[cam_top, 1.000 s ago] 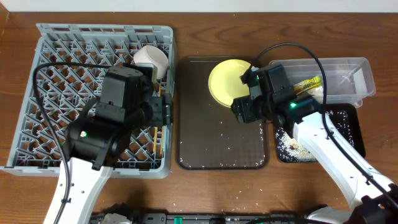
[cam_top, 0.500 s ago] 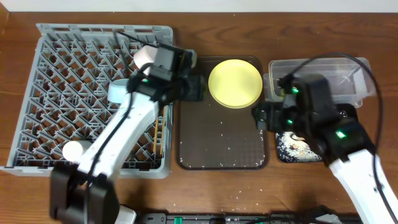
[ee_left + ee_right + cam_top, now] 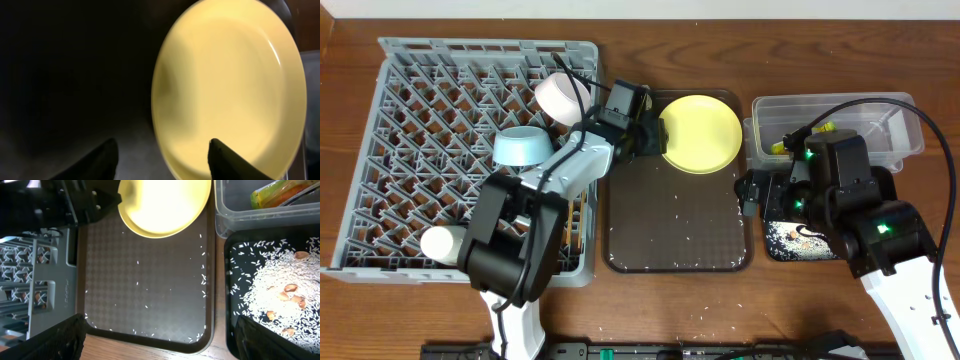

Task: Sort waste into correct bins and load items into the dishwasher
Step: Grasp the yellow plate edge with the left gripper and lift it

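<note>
Though it's blurred, the plate (image 3: 230,85) is cropped.

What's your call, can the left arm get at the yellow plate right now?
Probably yes. The left gripper is open at the rim of the yellow plate, one finger over the plate and one over the brown tray, with nothing between them. The right gripper sits clear to the side.
</note>
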### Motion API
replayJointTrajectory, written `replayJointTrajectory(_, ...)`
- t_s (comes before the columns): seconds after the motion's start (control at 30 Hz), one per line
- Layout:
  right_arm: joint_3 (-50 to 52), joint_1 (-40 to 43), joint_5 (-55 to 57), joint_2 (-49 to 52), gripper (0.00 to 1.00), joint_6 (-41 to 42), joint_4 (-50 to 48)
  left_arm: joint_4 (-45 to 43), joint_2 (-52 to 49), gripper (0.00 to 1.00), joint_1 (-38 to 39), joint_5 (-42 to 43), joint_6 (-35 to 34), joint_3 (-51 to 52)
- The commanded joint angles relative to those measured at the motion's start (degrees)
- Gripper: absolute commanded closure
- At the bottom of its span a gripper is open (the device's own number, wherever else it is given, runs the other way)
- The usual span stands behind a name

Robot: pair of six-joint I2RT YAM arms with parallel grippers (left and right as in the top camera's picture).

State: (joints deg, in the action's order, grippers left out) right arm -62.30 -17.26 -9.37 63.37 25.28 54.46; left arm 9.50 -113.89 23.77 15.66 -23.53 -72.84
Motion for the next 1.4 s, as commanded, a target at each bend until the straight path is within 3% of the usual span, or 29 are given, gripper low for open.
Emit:
replayJointTrajectory(0.0, -0.3, 0.4, -0.1, 0.4, 0.07, 0.9, 0.1, -0.5, -2.7, 0.47, 1.7, -4.1, -1.9, -0.2)
replayJointTrajectory(0.2, -0.3, 0.4, -0.1, 0.4, 0.07, 0.9, 0.7, 0.2, -4.8, 0.59, 4.0, -8.9, -2.1, -0.2)
replayJointTrajectory(0.33, -0.3, 0.4, -0.2, 0.4, 0.07, 0.9, 0.7, 1.2, -5.2, 0.88, 4.3, -8.9, -2.1, -0.2)
replayJointTrajectory(0.37, -0.3, 0.4, -0.2, 0.4, 0.08, 0.9, 0.7, 2.0, -5.2, 0.92, 4.3, -8.9, -2.1, -0.2)
replayJointTrajectory(0.6, -0.3, 0.4, -0.1, 0.4, 0.08, 0.8, 1.9, 8.7, 0.5, 0.93, 3.4, -8.6, -0.6, -0.2)
replayJointTrajectory(0.87, -0.3, 0.4, 0.6, 0.4, 0.07, 0.8, 0.7, 23.2, 25.2, 0.93, 1.7, -10.1, 9.1, -0.2)
replayJointTrajectory(1.13, -0.3, 0.4, 0.6, 0.4, 0.05, 0.8, 0.0, 38.4, 42.9, 0.92, -4.2, -27.8, 12.3, -0.2)
replayJointTrajectory(1.3, -0.3, 0.4, 0.6, 0.4, 0.05, 0.8, -0.2, 43.4, 48.1, 0.93, -9.6, -41.3, 14.8, -0.2)
replayJointTrajectory(1.37, -0.3, 0.4, 0.6, 0.4, 0.04, 0.8, -0.5, 43.6, 48.1, 0.93, -10.8, -42.3, 17.4, -0.2)
